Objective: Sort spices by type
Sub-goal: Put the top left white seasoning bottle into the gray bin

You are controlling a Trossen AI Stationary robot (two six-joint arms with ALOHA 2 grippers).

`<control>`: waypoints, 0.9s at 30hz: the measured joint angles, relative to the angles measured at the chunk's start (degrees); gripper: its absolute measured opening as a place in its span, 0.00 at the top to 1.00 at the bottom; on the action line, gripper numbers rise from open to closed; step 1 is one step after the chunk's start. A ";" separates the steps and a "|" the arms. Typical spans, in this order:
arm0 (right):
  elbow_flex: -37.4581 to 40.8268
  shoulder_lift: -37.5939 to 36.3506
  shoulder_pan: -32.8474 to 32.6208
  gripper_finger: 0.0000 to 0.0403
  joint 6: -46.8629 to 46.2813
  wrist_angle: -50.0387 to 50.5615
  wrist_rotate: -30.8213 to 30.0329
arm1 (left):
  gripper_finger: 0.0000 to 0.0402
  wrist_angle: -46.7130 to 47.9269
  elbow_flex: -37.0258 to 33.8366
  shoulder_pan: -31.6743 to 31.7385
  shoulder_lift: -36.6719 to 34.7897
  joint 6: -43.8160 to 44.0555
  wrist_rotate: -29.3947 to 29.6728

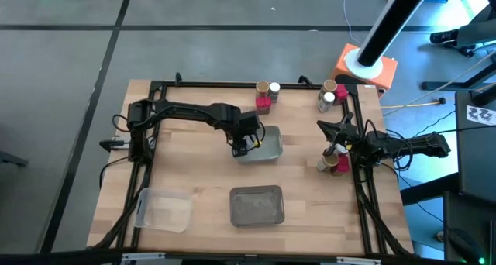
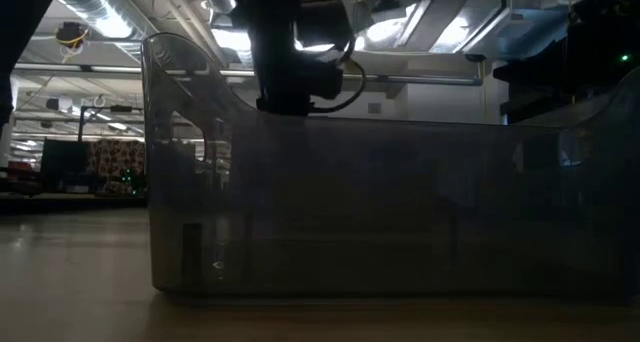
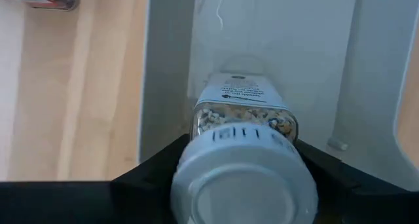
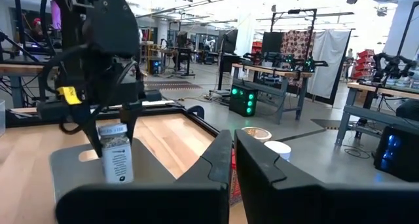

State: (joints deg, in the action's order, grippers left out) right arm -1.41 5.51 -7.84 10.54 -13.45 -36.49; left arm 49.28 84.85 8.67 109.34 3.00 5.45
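Observation:
My left gripper (image 1: pixel 242 145) reaches out over the far grey tray (image 1: pixel 267 150) and is opening around a white-lidded spice jar (image 3: pixel 242 112); the right wrist view shows the jar (image 4: pixel 118 162) upright below it. My right gripper (image 4: pixel 234 152) is shut and empty and hovers at the table's right side (image 1: pixel 335 137), by a small group: a white-lidded jar (image 1: pixel 332 149), a jar (image 1: pixel 324 164) and a red packet (image 1: pixel 339 164). A tan-topped cylinder, a white-lidded jar and a red packet (image 1: pixel 264 104) stand at the far edge. Three more spices stand at the far right corner (image 1: pixel 329 94). My left gripper is opening around the jar's white lid (image 3: pixel 242 185), one finger (image 3: pixel 154 168) on each side. The fingers come from above, pointing down (image 4: pixel 114 129). The jar stays upright over the tray floor; I cannot tell whether its base touches the tray.
A second grey tray (image 1: pixel 257 205) lies near the table's near edge, a clear tray (image 1: pixel 163 211) near the near left corner. The low view is mostly filled by a clear tray wall (image 2: pixel 400 212). A black frame (image 1: pixel 232 84) runs around the table. An orange base (image 1: pixel 366 67) stands beyond the far right corner.

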 joint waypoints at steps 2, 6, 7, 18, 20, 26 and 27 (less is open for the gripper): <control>-0.01 -0.01 -0.02 0.95 0.06 -0.04 0.04 | 0.48 -0.13 -0.12 0.17 0.00 0.00 0.00; 0.00 -0.01 0.01 0.95 -0.08 0.44 0.04 | 0.47 -1.58 -0.12 0.28 -0.04 0.05 0.13; -0.02 -0.01 0.00 0.95 -0.09 0.41 0.04 | 0.47 -1.93 -0.11 0.28 -0.07 0.04 0.12; -0.01 -0.01 0.00 0.95 -0.17 0.33 0.04 | 0.46 -1.77 0.11 1.41 -0.07 -0.95 -0.07; 0.00 0.01 0.01 0.95 -0.17 0.28 0.04 | 0.46 -1.75 0.57 1.60 -0.14 -1.16 -1.06; -0.01 -0.01 0.00 0.95 -0.16 -0.04 0.04 | 0.46 2.50 4.65 1.55 -0.24 -2.20 -1.66; 0.00 -0.01 0.01 0.95 -0.18 -0.26 0.04 | 0.46 3.25 5.46 1.54 -0.24 -2.23 -1.66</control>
State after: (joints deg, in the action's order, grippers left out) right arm -1.41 5.50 -7.84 10.37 -13.71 -36.45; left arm 52.53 90.31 10.22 109.10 0.78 3.79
